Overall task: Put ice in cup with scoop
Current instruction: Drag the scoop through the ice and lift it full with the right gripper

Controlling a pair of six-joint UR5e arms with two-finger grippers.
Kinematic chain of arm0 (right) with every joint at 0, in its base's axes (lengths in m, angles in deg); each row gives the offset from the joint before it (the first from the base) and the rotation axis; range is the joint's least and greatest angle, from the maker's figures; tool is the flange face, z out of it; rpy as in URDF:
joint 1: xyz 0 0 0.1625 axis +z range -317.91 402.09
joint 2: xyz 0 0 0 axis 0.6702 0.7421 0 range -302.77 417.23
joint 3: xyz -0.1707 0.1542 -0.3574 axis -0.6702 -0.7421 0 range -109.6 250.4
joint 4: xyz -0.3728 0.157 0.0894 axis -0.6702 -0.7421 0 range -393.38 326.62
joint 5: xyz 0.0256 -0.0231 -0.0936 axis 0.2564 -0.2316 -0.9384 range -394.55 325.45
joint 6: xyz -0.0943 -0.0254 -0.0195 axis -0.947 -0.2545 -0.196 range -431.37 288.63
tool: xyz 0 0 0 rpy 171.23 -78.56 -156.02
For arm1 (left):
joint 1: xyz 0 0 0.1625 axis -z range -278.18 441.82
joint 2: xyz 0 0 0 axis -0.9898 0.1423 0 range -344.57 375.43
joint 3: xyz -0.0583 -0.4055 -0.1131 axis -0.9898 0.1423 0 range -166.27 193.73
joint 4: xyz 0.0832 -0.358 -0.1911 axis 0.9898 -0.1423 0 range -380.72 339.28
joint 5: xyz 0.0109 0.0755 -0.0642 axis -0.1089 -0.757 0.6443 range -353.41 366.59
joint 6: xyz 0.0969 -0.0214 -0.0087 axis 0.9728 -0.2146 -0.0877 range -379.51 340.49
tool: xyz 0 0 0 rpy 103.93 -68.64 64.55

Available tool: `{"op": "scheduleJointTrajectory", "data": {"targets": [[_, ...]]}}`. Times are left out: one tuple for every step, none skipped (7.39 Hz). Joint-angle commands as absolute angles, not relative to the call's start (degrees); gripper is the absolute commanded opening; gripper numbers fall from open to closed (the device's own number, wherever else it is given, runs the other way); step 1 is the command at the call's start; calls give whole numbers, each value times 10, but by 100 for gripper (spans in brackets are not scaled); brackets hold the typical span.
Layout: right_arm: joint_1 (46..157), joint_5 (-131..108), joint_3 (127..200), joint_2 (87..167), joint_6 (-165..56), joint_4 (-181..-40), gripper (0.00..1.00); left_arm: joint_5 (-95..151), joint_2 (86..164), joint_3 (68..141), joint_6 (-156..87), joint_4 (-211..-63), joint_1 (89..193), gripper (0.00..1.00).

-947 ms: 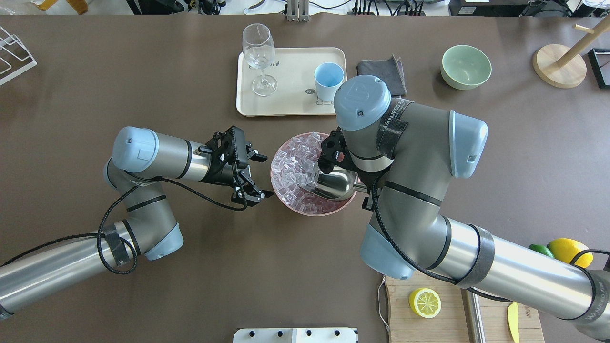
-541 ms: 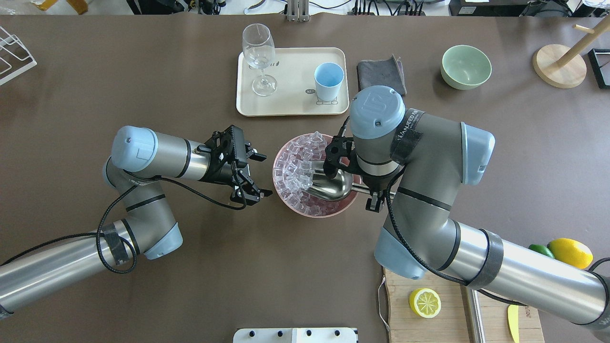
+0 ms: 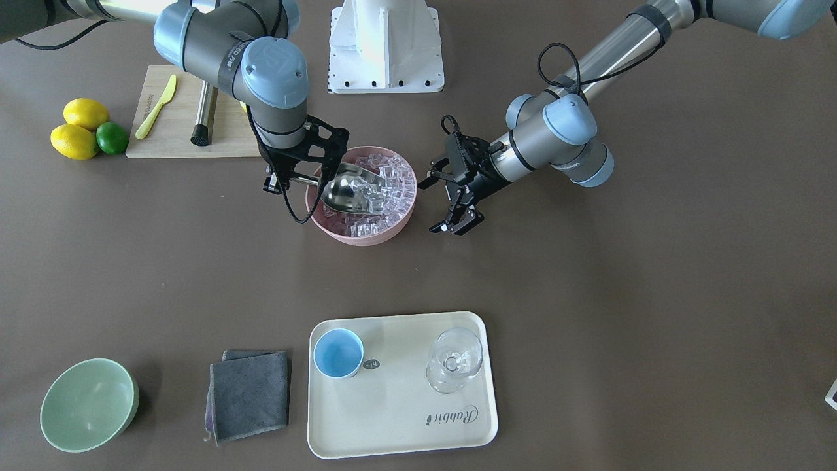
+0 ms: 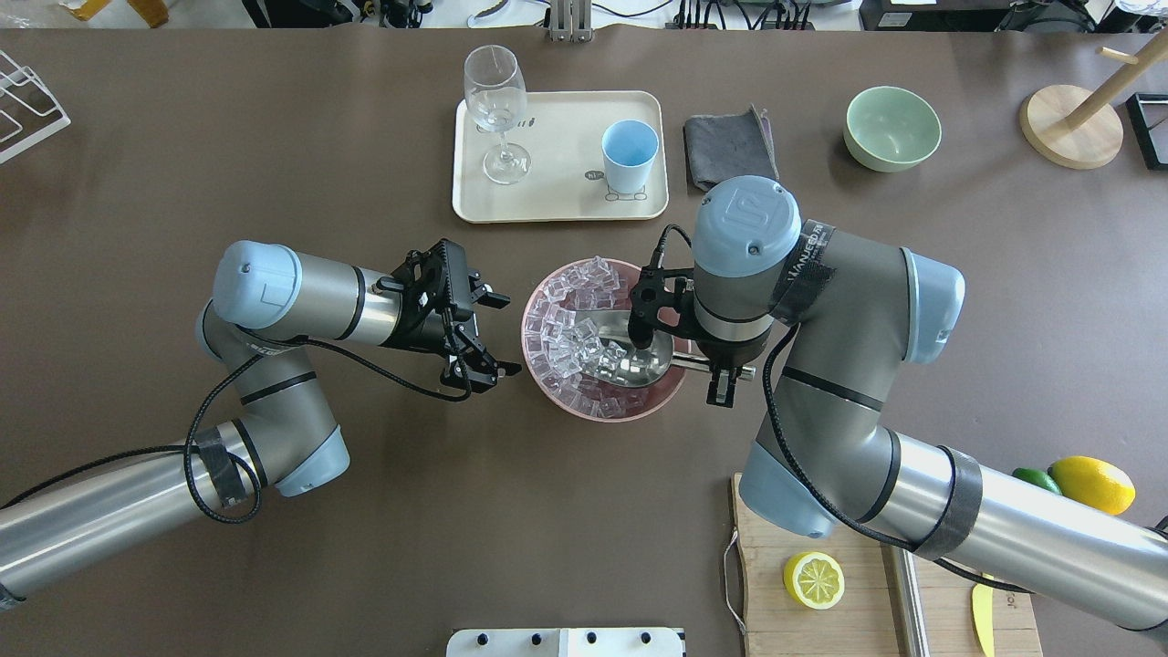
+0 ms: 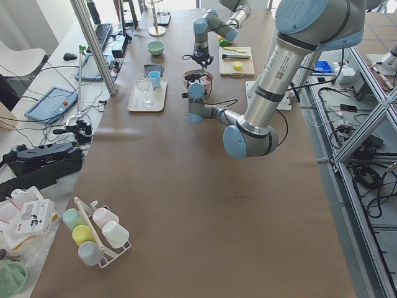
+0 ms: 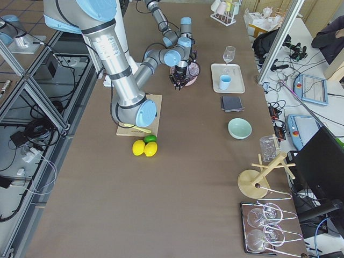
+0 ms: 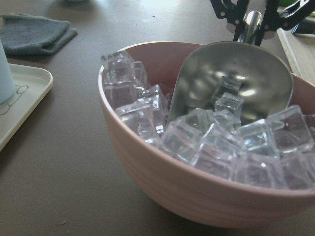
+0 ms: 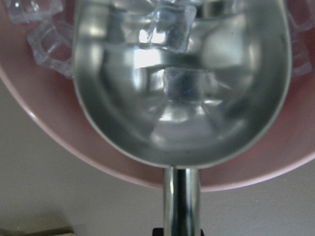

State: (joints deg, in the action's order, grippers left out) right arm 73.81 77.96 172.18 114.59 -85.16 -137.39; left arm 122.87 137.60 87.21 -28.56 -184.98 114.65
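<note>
Seen from overhead, the right pincer sits mostly hidden beneath its own wrist, its hold on the handle of the scoop is cut off at the wrist view's lower edge, and beyond the left pincer the cup is cropped.

Noted on the brown table: a pink bowl at centre, a cream tray bearing an upright wine glass, a grey cloth just beside the tray, a pale green bowl, and a wooden cutting board carrying a halved lemon and a yellow knife.
</note>
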Motion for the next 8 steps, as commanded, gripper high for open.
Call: {"op": "scheduleJointTrajectory", "data": {"targets": [[738,802,1734,1164,-853,-1318,0,1229,1376,872,-286,-1849,1148,99],[738,814,1748,1175,-853,-1304,0,1229,1376,872,-286,-1850,1148,99],[738,822,1753,1183,-853,-1288,0,1229,1376,872,-286,-1849,1148,99],[738,836,1759,1191,-853,-1275,0,1230,1376,872,-286,-1850,1148,99],[738,838,1765,1197,-853,-1263,0,1230,1376,872,-286,-1850,1148,99],[738,840,1766,1205,-853,-1239,0,1234,1376,872,-287,-1850,1151,99],[738,858,1766,1206,-853,-1235,0,1234,1376,872,-287,-1850,1152,99],[739,864,1767,1207,-853,-1235,0,1234,1376,872,-287,-1850,1152,99]]}}
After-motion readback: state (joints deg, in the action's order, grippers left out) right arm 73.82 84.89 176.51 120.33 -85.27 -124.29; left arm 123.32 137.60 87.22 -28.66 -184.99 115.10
